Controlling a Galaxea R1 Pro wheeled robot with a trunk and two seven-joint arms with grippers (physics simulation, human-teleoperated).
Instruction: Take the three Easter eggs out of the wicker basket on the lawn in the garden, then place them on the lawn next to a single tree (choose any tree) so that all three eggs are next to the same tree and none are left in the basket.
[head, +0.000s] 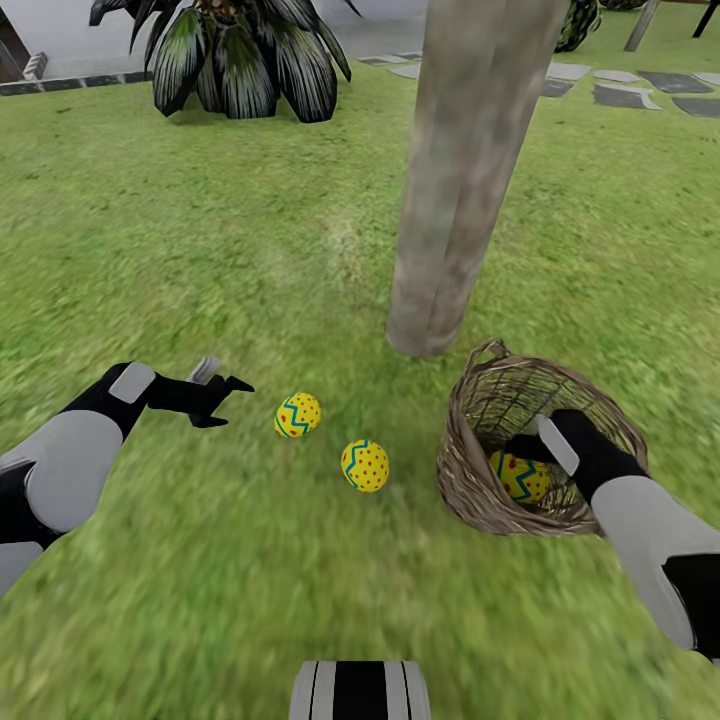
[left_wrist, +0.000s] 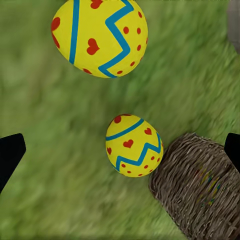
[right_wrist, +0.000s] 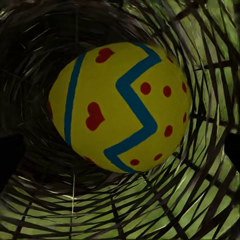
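Lawn (head: 200, 230): two eggs (head: 297, 414) (head: 365, 465) lie near the tree (head: 470, 180).
Basket (head: 470, 470): third egg (head: 520, 476) inside.
Left gripper (head: 222, 393): jaws open, empty.
Right gripper (head: 530, 440): in basket; jaws' state unclear.
Risk: egg slipping, or snagged weave tipping the basket.
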